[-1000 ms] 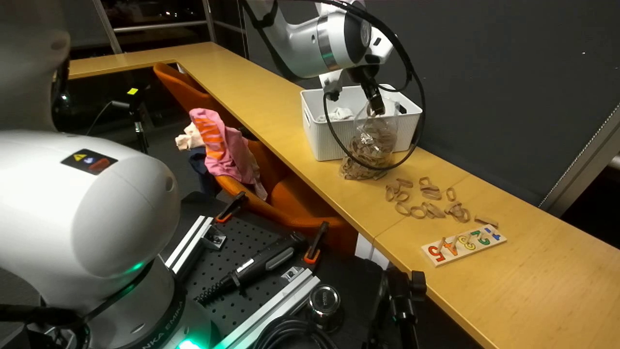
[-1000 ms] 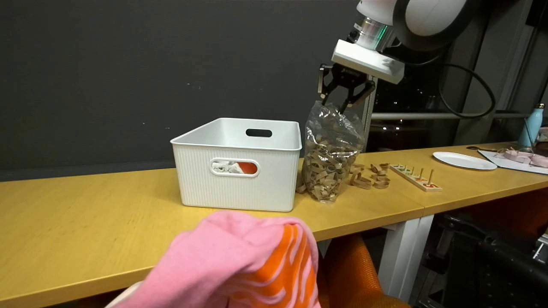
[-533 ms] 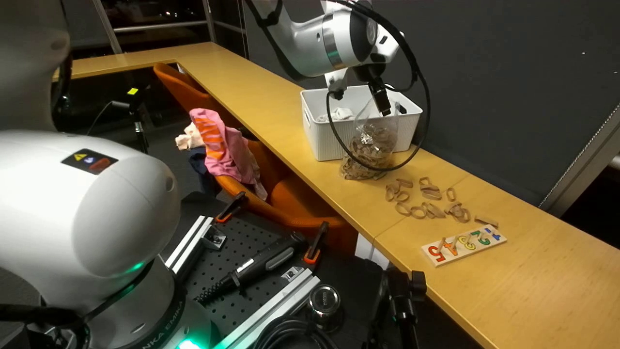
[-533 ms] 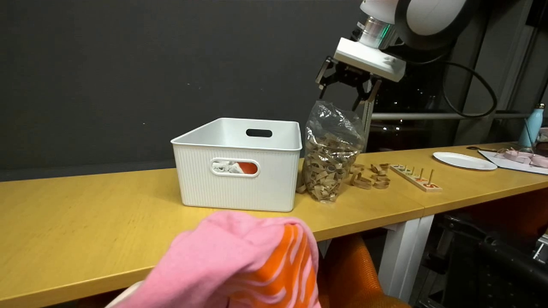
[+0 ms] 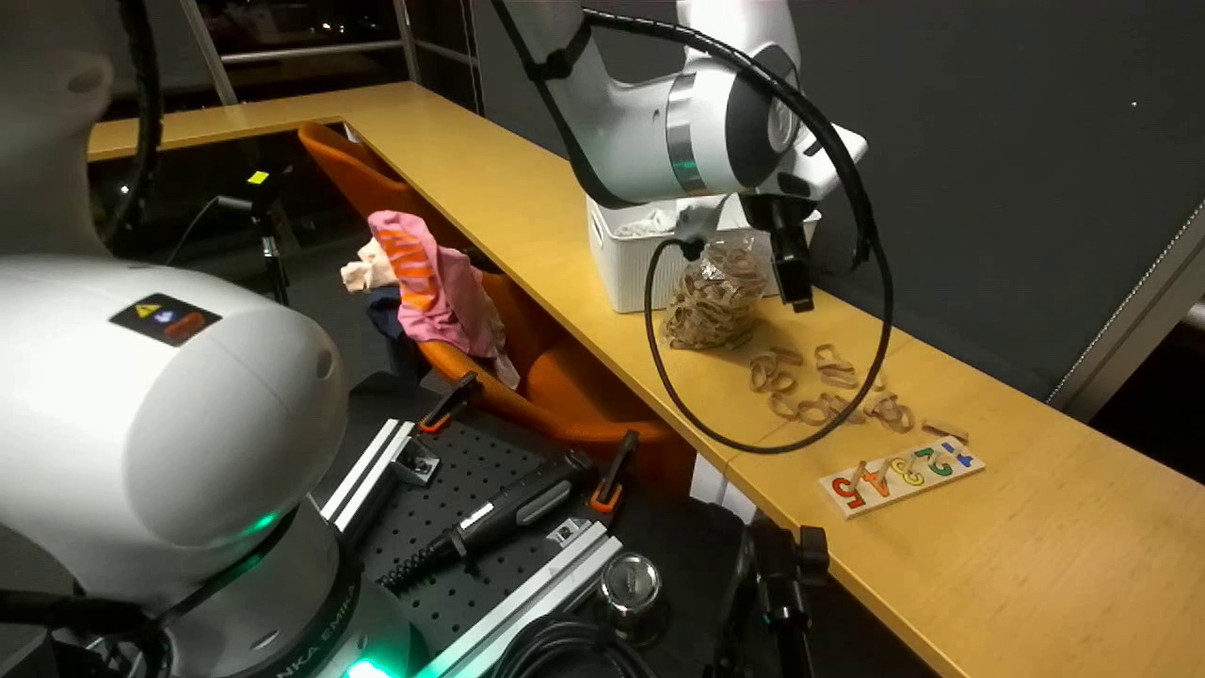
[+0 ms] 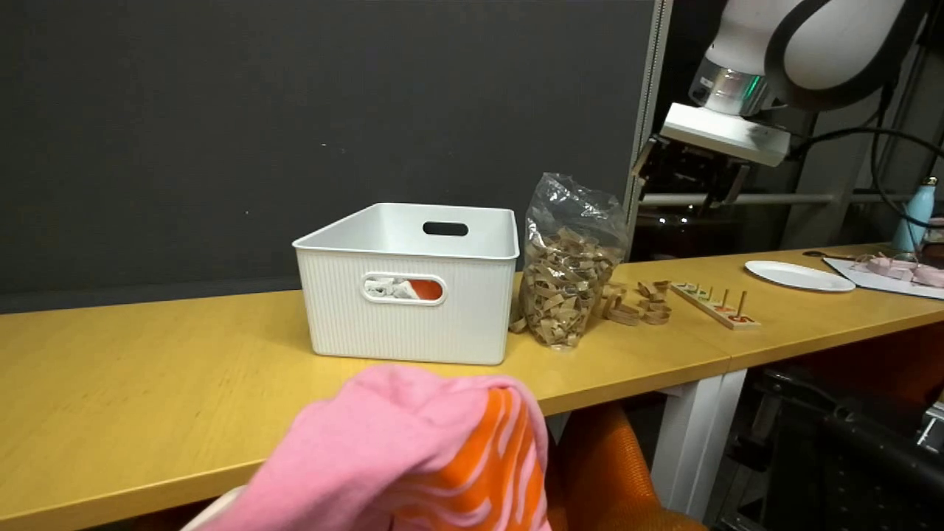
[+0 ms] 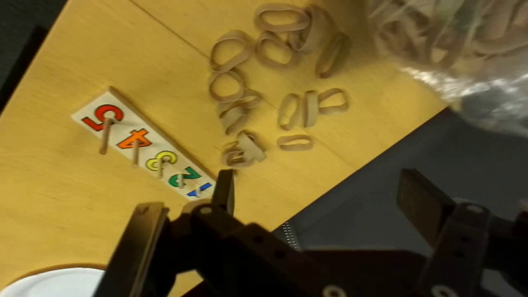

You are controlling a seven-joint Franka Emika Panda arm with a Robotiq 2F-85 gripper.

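Starting with the wrist view: seeing the hand with fingers spread wide and nothing gripped. Got loose tan bands on the table ahead of the hand, skewed toward one finger and bunching closest just past its tip. Over on that same side, spotting the peg board, running lengthwise on a slant from right by that finger (1 end) to well off (5 end). Also noticing a clear bag ahead past the opposite finger, well apart.

In an exterior view, catching the hand pointed down beside the bag, with a white bin beyond. Can't judge finger spread here.

In an exterior view again, finding the hand off to one side of the bag, fingers parted though dark and blurry. Showing loose bands below, bag side; peg board roughly underneath (tough to gauge depth); white plate out away from the bag.
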